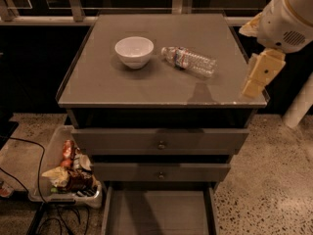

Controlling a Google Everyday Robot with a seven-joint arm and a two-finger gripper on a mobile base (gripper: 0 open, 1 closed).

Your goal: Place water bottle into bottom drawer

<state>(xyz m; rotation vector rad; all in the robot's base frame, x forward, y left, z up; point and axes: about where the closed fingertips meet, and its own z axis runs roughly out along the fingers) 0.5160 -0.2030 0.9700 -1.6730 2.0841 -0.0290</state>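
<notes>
Starting at the left, a clear plastic bin [38, 180] sits on the speckled floor beside the cabinet, holding crumpled snack packets [68, 173] whose print is too dim to read. Dark cables [46, 219] trail from it and are cut off by the lower edge. On the grey counter [122, 89] a white bowl [134, 51] stands upright toward the far left. Just to its right, but not touching it, the water bottle [189, 61] lies on its side, cap end toward the bowl, with the red-and-blue band near that end. Below the counter the two knobbed drawers [160, 141] are slightly out, and dark gaps above them hide their insides. Lowest of all, the bottom drawer [159, 212] is pulled out toward the near side. Its flat grey floor and thin side walls show, but its front is cut off by the lower edge. On the right, the white arm [288, 21] enters from the upper corner, mostly out of view. The pale yellow gripper [254, 80] hangs from it, angled down and left, over the counter's near right corner. How far open it is cannot be told, but it does not touch the counter's edge. The water bottle lies well apart from it, to its left.
</notes>
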